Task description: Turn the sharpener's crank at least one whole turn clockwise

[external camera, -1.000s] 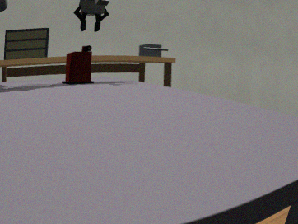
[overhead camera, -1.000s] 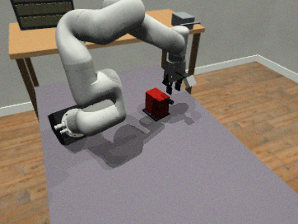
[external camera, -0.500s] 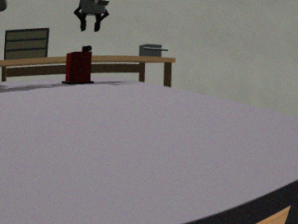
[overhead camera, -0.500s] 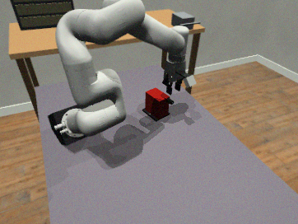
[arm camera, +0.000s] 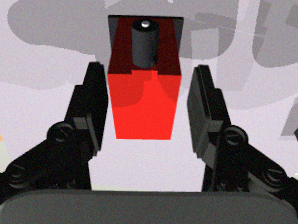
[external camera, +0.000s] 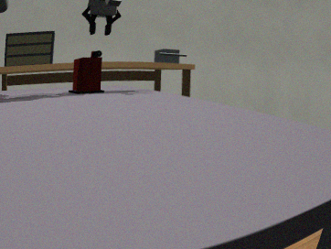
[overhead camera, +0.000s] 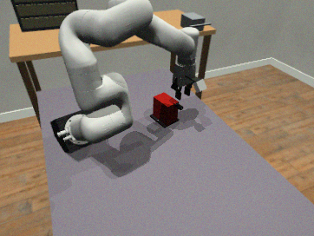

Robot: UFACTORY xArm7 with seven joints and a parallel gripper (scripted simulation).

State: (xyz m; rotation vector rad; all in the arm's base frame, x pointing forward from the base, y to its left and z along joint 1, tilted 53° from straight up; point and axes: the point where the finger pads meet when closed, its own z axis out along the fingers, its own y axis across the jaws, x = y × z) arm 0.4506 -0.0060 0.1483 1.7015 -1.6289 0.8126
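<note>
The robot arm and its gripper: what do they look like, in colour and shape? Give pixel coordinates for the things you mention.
The arm (overhead camera: 106,26) is pale grey-white, with thick, rounded tubular links. The gripper (overhead camera: 183,92) (external camera: 101,33) (arm camera: 148,82) has a dark grey body, black hinged linkages with round pivots, and flat, blocky jaws.

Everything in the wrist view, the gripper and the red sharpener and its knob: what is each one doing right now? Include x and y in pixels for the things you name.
Tool (overhead camera: 184,95) (external camera: 100,33) (arm camera: 148,82): partly open, holding nothing, up above the sharpener.
Red sharpener (overhead camera: 166,109) (external camera: 87,75) (arm camera: 145,107): standing upright on its base.
Black base (overhead camera: 165,124) (external camera: 73,92) (arm camera: 114,26): flat on the table.
Knob (overhead camera: 180,107) (external camera: 97,54) (arm camera: 145,46): at the top of its circle, not gripped.
</note>
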